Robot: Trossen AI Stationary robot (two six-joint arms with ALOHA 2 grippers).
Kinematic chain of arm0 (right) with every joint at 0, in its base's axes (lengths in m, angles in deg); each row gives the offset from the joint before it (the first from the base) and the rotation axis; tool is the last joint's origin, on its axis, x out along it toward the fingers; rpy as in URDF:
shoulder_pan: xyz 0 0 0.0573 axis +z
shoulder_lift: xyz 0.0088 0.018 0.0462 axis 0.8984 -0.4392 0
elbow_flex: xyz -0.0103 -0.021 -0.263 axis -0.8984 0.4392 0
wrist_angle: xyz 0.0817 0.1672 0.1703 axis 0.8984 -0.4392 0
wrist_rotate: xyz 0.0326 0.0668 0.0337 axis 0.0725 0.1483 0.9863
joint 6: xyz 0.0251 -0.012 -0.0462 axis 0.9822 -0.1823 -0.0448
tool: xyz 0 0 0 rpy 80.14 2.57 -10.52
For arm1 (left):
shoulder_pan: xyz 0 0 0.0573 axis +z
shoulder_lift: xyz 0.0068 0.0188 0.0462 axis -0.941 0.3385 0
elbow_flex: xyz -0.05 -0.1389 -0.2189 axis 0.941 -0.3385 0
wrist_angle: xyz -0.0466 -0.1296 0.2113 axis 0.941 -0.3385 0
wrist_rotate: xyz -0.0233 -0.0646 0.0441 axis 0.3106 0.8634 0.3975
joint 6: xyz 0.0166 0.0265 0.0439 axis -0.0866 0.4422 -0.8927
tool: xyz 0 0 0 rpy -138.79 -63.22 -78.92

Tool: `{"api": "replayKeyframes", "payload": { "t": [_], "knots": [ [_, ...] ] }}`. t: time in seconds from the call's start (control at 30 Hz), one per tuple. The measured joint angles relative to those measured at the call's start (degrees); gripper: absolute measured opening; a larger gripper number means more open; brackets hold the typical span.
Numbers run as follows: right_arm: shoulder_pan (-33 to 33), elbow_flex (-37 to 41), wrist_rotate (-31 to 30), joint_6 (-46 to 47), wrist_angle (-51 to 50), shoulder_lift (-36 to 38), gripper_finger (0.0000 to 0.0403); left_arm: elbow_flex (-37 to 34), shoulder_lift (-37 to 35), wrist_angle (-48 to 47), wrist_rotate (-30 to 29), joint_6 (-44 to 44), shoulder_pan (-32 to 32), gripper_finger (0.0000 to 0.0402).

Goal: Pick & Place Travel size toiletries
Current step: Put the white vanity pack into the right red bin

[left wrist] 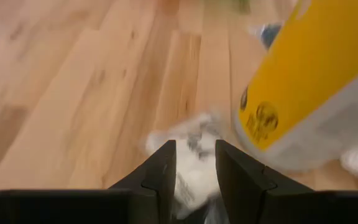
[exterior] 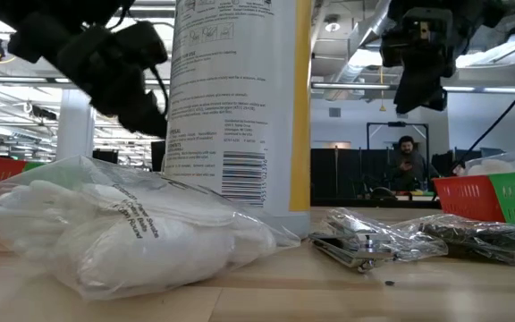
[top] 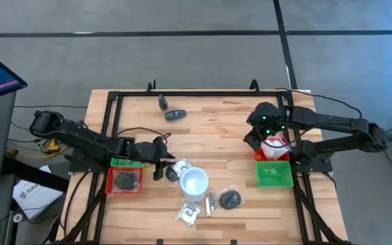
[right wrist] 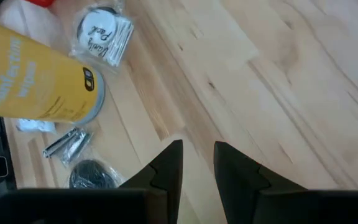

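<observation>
High view: left tool (top: 159,163) sits over the bench (top: 209,126) just at 9 o'clock of the white canister (top: 194,182), right beside a wrapped white piece (top: 179,168). Red tray (top: 125,181) at 8 o'clock of that tool holds a black disc (top: 124,181); a green tray (top: 126,162) touches the red tray's far edge. Right tool (top: 256,139) hangs at 3 o'clock of bench centre, next to a second red tray (top: 272,150) with white wrapped stuff in it; another green tray (top: 274,174) just near of it. Loose toiletries near the canister: bagged disc (top: 231,199) at 4 o'clock, silvery sticks (top: 209,202) at 5, white packet (top: 188,214) at 6. Two dark oblong pieces (top: 175,113) lie far off at 12.

Low view: white packet (exterior: 114,228) up front, canister (exterior: 240,103) behind it, wrapped sticks (exterior: 365,241) at 3 o'clock. A person (exterior: 407,161) stands in the room behind.

Left wrist view: left tool (left wrist: 193,165) narrowly parted, a crinkly wrapped white piece (left wrist: 194,155) between the fingers; can't tell if it's gripped. Canister (left wrist: 309,81) close by.

Right wrist view: right tool (right wrist: 197,163) narrowly parted, holding nothing, above bare wood. Canister (right wrist: 36,81), round white packet (right wrist: 101,31), sticks (right wrist: 67,144), black disc (right wrist: 92,175) lie ahead.
</observation>
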Motion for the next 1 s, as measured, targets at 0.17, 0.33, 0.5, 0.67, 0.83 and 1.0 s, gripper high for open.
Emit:
{"api": "replayKeyframes", "payload": {
  "t": [0.17, 0.33, 0.5, 0.67, 0.83, 1.0],
  "knots": [
    [0.9, 0.0, 0.0, 0.0, 0.0, -2.1, 0.0082, -1.3, 1.5, -0.4, 0.2, 0.4, -0.1, 0.0104],
    [1.1, 0.0, 0.0, -1.3, 0.3, -4.2, 0.0082, -1.2, 2.9, 0.2, 1.9, 0.5, -0.2, 0.0105],
    [1.0, 0.0, 0.0, -1.5, 1.4, -6.0, 0.0082, -1.2, 3.4, -0.1, 3.1, 1.8, -0.2, 0.0125],
    [1.0, 0.0, 0.0, -3.0, 2.2, -6.7, 0.0082, -1.2, 3.4, -1.2, 3.6, 3.0, -0.4, 0.0161],
    [1.0, 0.0, 0.0, -3.0, 3.0, -6.7, 0.0082, -1.2, 4.3, -1.6, 3.6, 3.0, -0.7, 0.0185],
    [1.0, 0.0, 0.0, -2.9, 3.0, -6.7, 0.0082, -1.2, 8.6, -1.1, 3.5, 3.3, -0.7, 0.0189]
  ]
}}
